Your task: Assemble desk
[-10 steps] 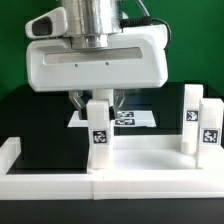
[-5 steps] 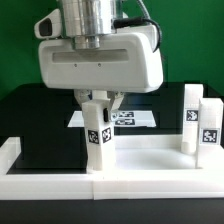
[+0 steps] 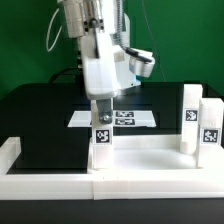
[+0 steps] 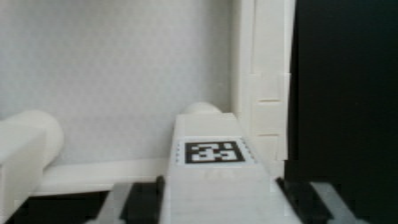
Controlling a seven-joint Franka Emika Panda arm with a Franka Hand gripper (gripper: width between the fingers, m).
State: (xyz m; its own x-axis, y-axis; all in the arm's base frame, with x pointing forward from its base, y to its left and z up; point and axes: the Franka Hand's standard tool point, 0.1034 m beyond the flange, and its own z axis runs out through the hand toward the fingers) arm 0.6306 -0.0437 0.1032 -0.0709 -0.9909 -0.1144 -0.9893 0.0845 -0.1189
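Leg block [image 3: 101, 139] clamped in jaws, standing at the panel's [image 3: 150, 165] edge.

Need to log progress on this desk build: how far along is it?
Two legs already stand upright at the exterior view's right side of the panel. In hand: the gripper is shut on a third leg, upright at the panel's other corner. A fourth leg stands behind it.
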